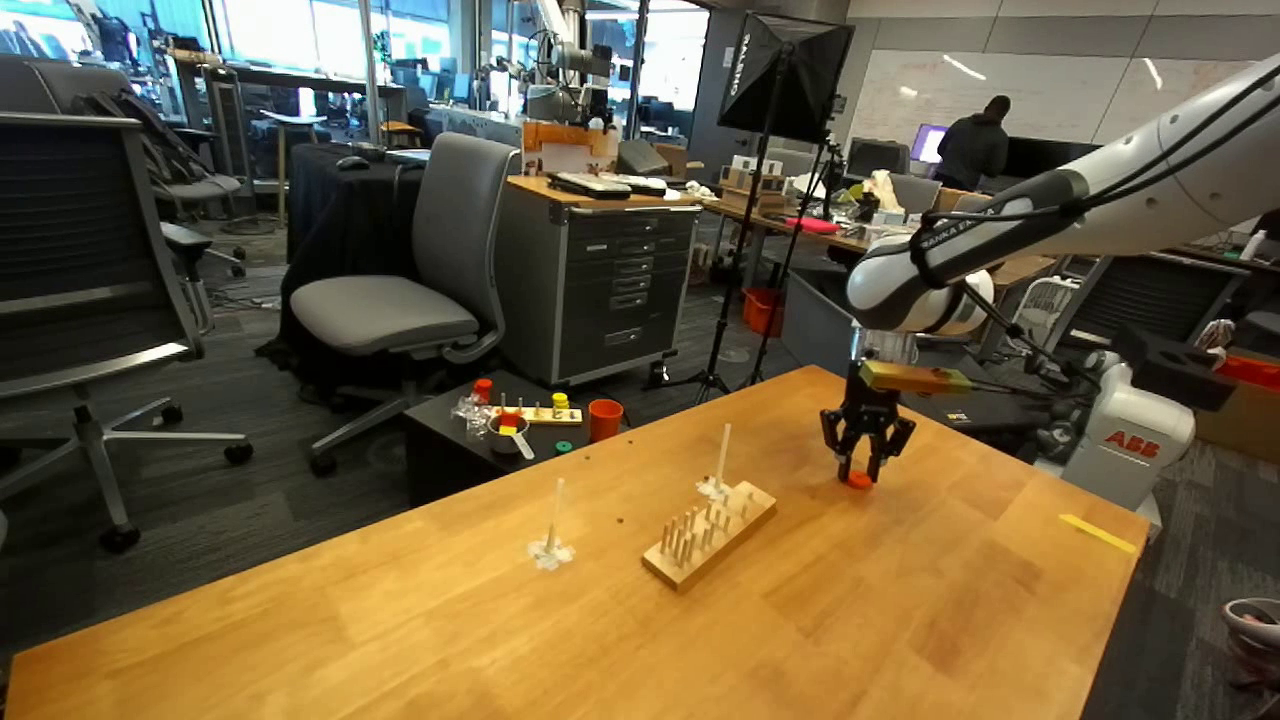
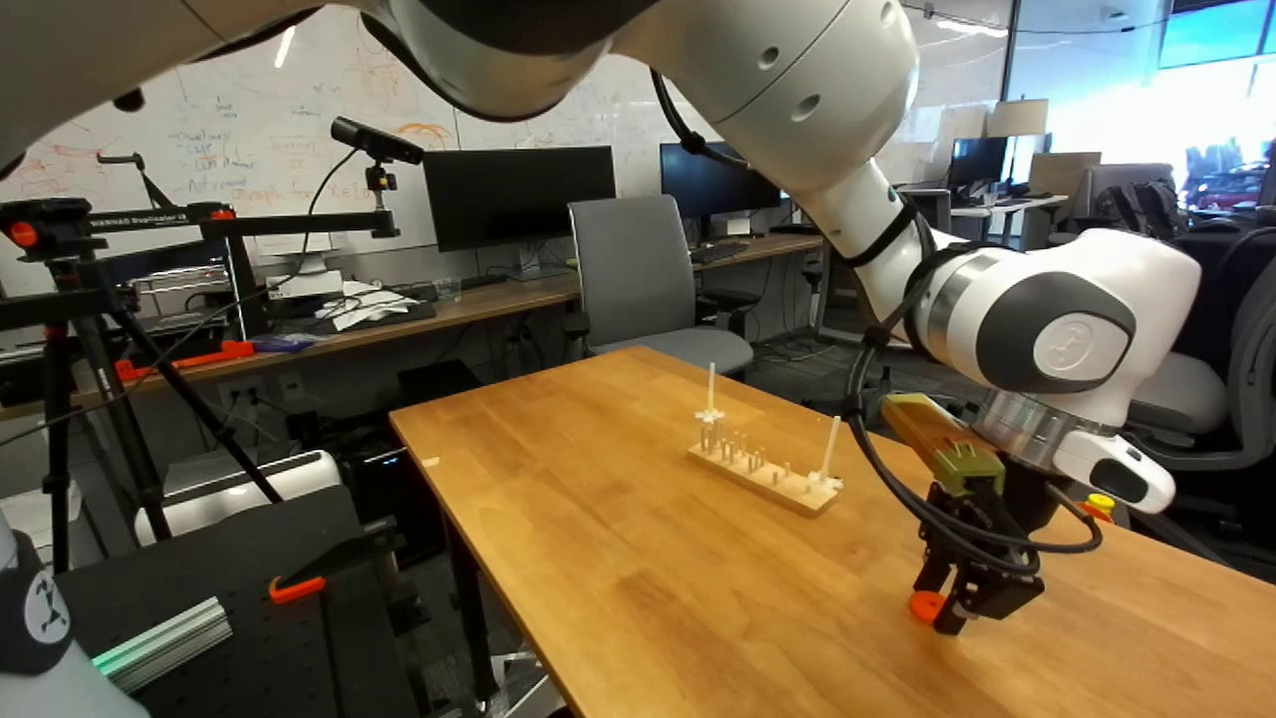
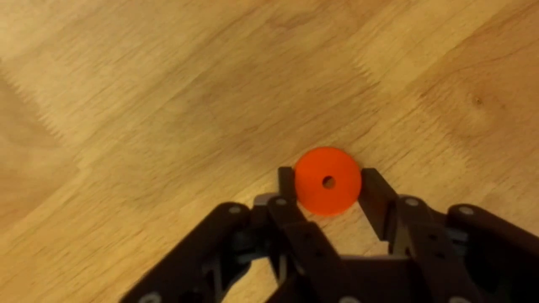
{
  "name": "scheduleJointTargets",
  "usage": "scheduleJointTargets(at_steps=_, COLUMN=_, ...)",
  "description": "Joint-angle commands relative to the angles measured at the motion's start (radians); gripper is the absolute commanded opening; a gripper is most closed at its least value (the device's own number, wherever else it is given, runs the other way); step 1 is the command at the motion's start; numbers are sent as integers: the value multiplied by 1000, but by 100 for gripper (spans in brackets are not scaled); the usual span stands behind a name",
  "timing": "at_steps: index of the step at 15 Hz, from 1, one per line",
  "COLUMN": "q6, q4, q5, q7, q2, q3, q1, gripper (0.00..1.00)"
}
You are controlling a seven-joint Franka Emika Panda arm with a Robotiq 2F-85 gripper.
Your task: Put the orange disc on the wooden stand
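The orange disc is flat and round with a small centre hole. My gripper has its fingers on opposite sides of the disc, with both pads touching its edge. In both exterior views the disc is at the tabletop between the black fingertips, and I cannot tell if it is lifted at all. The wooden stand is a pale block with several short pegs, and it also shows in an exterior view. It is out of the wrist view.
Two thin upright rods stand near the stand, one close beside it and one farther off. Both rise well above its pegs. A low black side table beyond the table edge holds an orange cup and other small items.
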Motion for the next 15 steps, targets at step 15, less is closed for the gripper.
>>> scheduleJointTargets(at_steps=15, q6=-46, q4=-12, q5=94, q7=-10, q2=-134, q3=109, q1=20, gripper=17)
